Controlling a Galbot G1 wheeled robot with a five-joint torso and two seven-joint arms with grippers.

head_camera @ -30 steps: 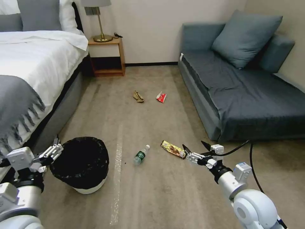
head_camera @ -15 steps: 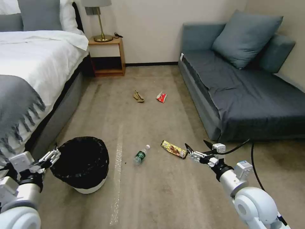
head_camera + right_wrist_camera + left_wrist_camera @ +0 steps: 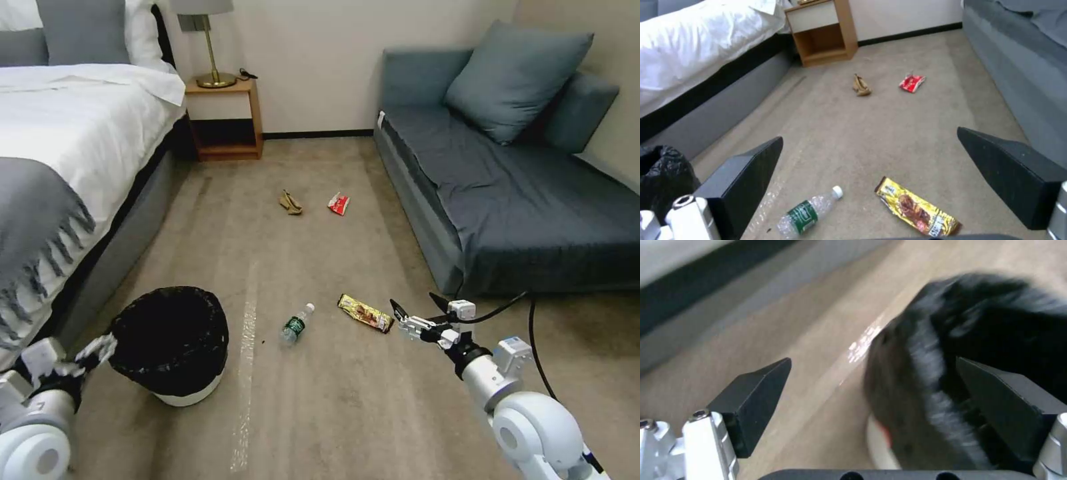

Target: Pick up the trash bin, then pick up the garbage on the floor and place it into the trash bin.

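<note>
Beige carpet (image 3: 320,413); bed (image 3: 73,133), nightstand (image 3: 223,120), blue sofa (image 3: 520,200).

My head cam sits high, looking forward and down the carpet toward the nightstand (image 3: 223,117), with the bed (image 3: 60,147) and sofa (image 3: 520,187) to either side of it. My left wrist cam is low and very close to the trash bin (image 3: 978,350), aimed at its near rim. My right wrist cam is low over the floor, also facing the nightstand, bottle (image 3: 806,213) and gold wrapper (image 3: 916,210) close beneath. Head and right wrist share nightstand, bottle, wrapper; all three share the bin.
</note>
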